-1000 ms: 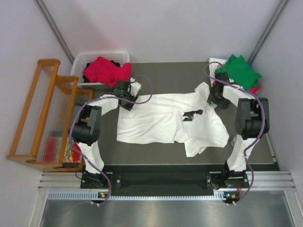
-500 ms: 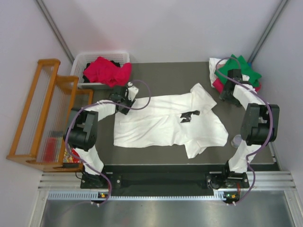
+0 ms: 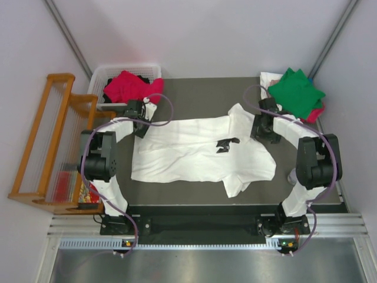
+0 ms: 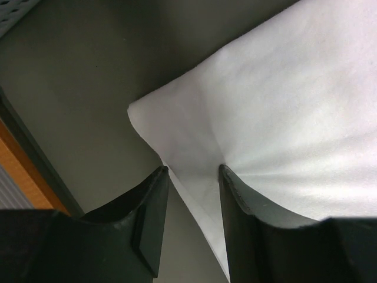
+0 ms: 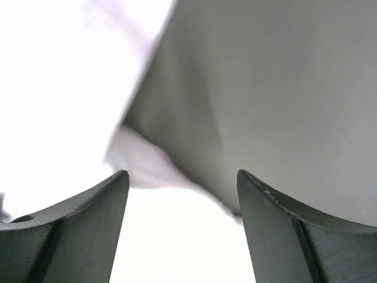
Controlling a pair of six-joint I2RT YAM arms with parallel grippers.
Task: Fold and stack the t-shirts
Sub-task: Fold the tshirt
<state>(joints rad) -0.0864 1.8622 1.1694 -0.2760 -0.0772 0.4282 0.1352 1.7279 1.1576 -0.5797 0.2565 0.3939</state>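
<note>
Dark grey mat (image 3: 200, 94) covers the table, pale walls (image 3: 194, 35) close in around it, and a bare metal shelf (image 3: 194, 265) runs in front of your arm bases. The white t-shirt (image 3: 188, 153) lies spread flat across the middle of the mat, small black print (image 3: 225, 144) facing up, one sleeve pointing toward the near edge. Your left gripper (image 4: 192, 171) is at the shirt's far-left corner: fingers narrowed onto the hem, cloth not gripped between them, creases fanning out from the fingertips. Your right gripper (image 5: 182, 174) sits at the shirt's far-right side by the other sleeve, jaws spread wide, nothing between them. Its view is blurry, just white cloth and grey mat below. A green shirt (image 3: 297, 88) lies folded on the far-right corner, a crimson edge showing under it. A crimson shirt (image 3: 129, 85) is heaped in the white basket (image 3: 126, 66) at far left. A wooden rack (image 3: 44, 135) stands beside the table on the left.
</note>
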